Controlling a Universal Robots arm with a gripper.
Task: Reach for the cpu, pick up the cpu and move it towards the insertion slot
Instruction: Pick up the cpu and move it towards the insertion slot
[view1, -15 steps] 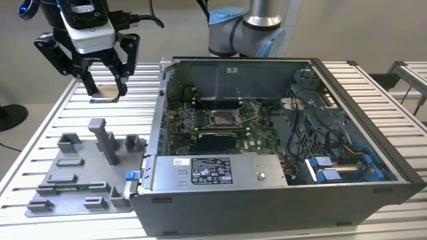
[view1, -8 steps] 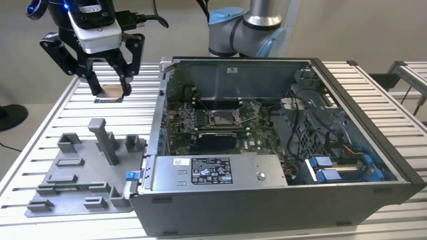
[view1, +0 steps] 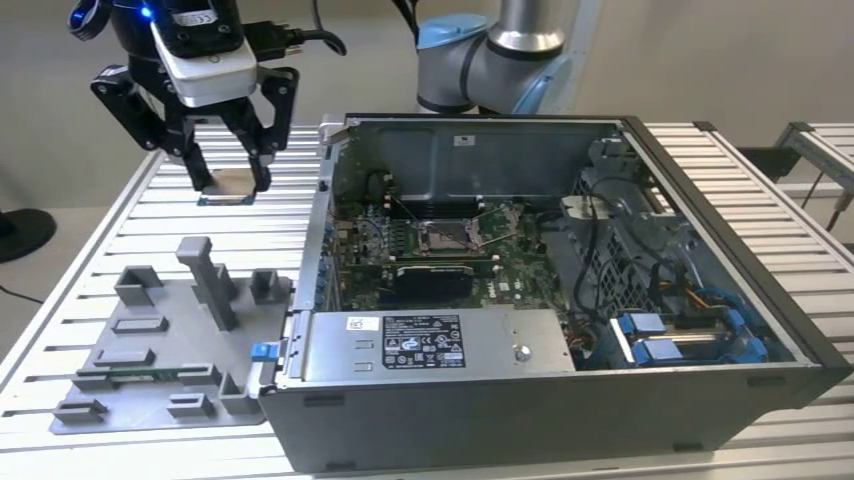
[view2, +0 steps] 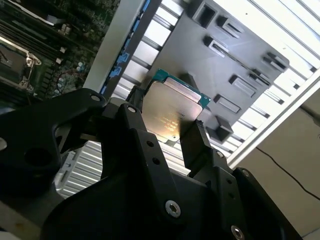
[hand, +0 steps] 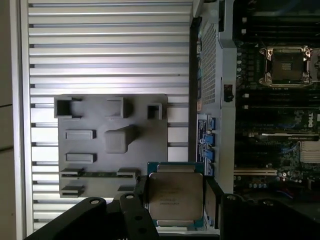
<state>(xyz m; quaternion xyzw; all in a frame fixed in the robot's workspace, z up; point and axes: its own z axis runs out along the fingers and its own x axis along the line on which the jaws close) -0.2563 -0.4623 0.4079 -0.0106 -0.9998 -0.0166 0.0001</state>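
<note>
My gripper (view1: 228, 184) hangs in the air above the slatted table, off the exterior view's left of the open computer case (view1: 561, 400). It is shut on the cpu (view1: 230, 187), a thin square chip with a pale silvery top. Both wrist views show the cpu (view2: 172, 112) (hand: 175, 196) held by its edges between two black fingers (hand: 211, 196), flat and level. The insertion slot (view1: 447, 236) is a square socket with a shiny metal frame on the green board inside the case. It lies well apart from the chip, as the first wrist view's socket (hand: 287, 65) shows.
A grey plastic tray (view1: 140, 385) with upright posts and rectangular recesses lies on the table below the gripper, beside the case. The case wall (view1: 324, 200) stands between gripper and socket. Cables and blue drive brackets (view1: 667, 335) fill the case's right side. The arm's base (view1: 487, 60) stands behind.
</note>
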